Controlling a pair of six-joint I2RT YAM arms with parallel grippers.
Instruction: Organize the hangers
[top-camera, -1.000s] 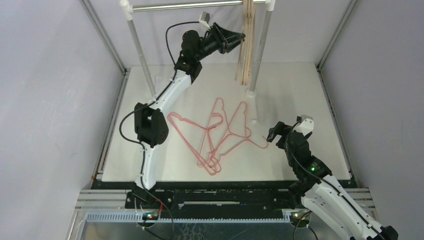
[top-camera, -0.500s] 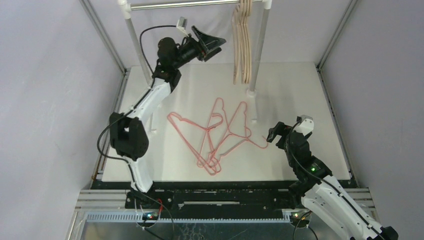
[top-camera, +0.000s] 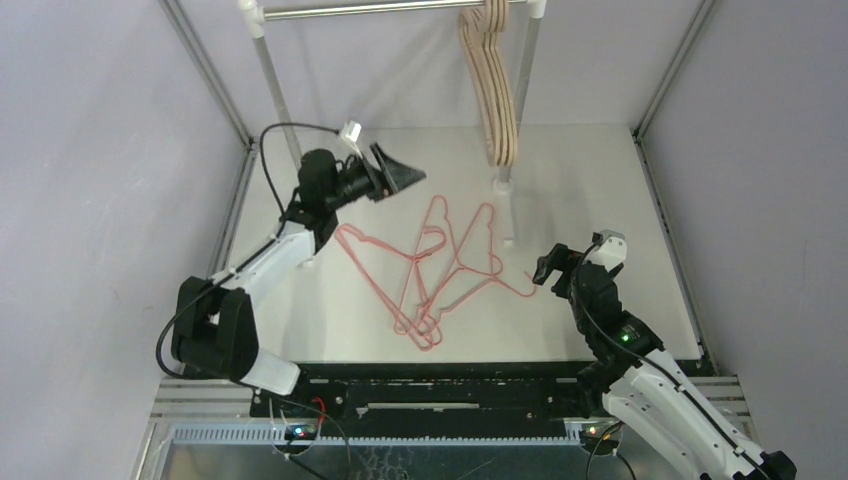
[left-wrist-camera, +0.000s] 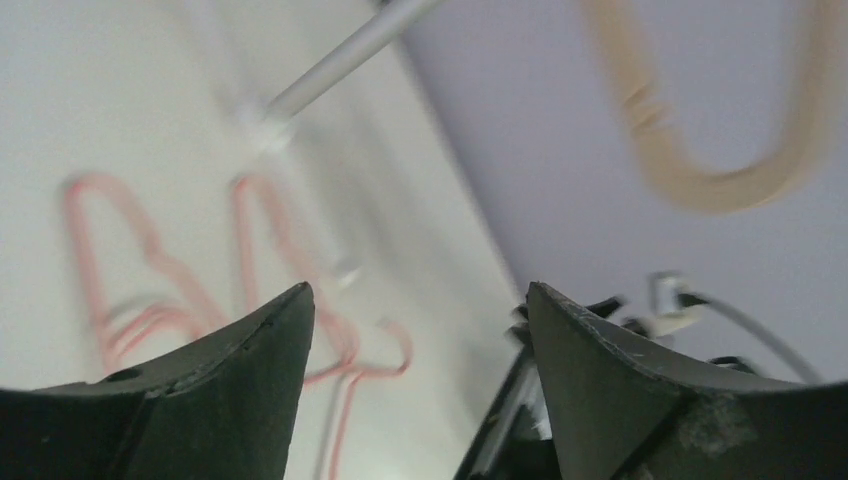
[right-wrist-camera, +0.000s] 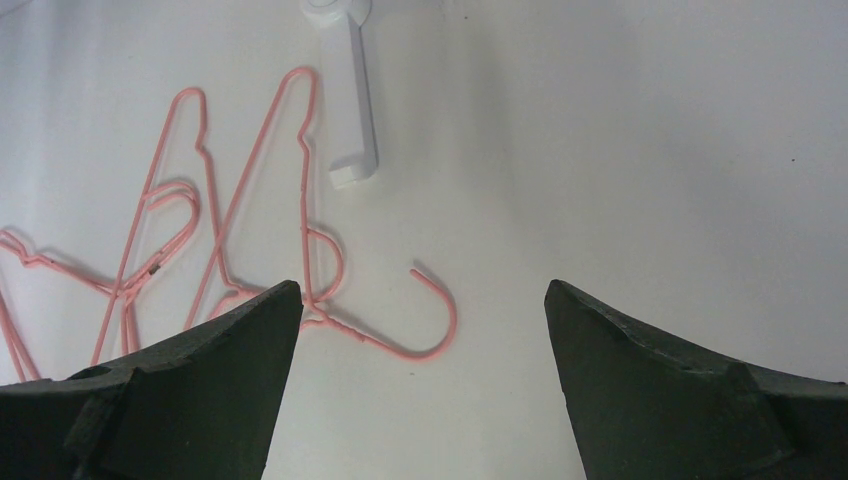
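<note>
Several thick beige hangers (top-camera: 494, 90) hang from the silver rail (top-camera: 380, 10) at its right end; one shows blurred in the left wrist view (left-wrist-camera: 720, 120). Several thin pink wire hangers (top-camera: 430, 270) lie tangled on the white table; they show in the left wrist view (left-wrist-camera: 150, 290) and the right wrist view (right-wrist-camera: 230, 220). My left gripper (top-camera: 408, 178) is open and empty, in the air over the back edge of the pink pile. My right gripper (top-camera: 545, 270) is open and empty, just right of a pink hook (right-wrist-camera: 430, 315).
The rail's two silver posts (top-camera: 280, 100) stand on white feet (top-camera: 503, 185) on the table. A white foot bar (right-wrist-camera: 350, 100) lies beside the pink hangers. Purple walls close the left, right and back. The black arm bases sit along the near edge.
My left gripper has drawn back from the beige hangers at the rail, moving down and left to above the table. The beige hangers swing. The right arm has not moved.
</note>
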